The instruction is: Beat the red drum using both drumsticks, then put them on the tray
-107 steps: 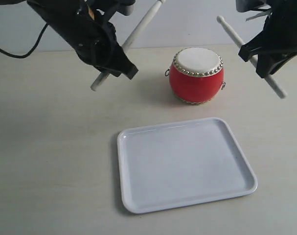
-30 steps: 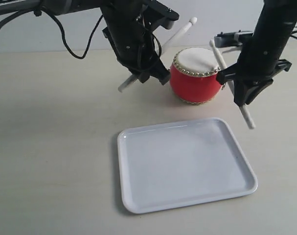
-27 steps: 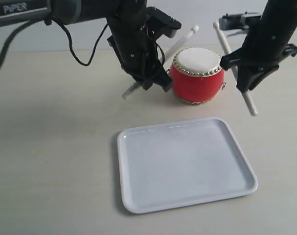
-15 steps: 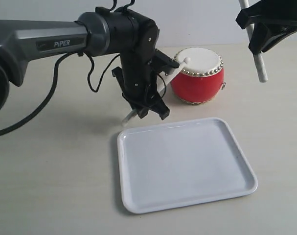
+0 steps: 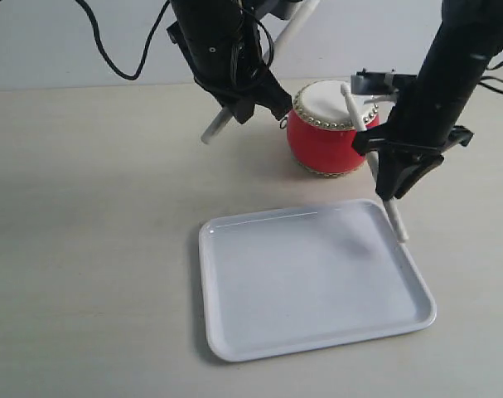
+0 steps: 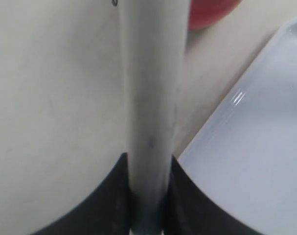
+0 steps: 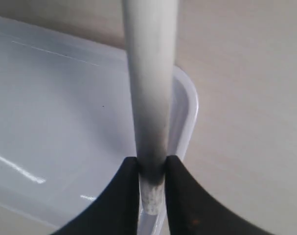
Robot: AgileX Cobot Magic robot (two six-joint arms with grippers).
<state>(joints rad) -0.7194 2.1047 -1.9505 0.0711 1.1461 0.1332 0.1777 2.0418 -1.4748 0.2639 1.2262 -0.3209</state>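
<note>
The beating step is in hand. The right gripper [image 7: 150, 169] pinches 1 slim pale wooden drumstick [image 5: 354, 106], its bead tip at the cream skin of the squat glossy red drum [image 5: 327, 143]. The left gripper [image 6: 149, 169] clamps the other stick [image 5: 216, 128], raised beside the drum. Next, both sticks likely need lowering flat into the white rectangular plastic tray [image 5: 234, 336], which lies just beside the drum.

beige tabletop [image 5: 85, 249], pale grey-white wall [image 5: 85, 46] behind

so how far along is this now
Gripped: left end effector and right end effector each hold a slim pale wooden drumstick. In hand: beating; the right drumstick has its bead tip at the cream skin of the glossy red drum, the left drumstick is raised clear of it. To do: neither lies on the flat white plastic tray.
</note>
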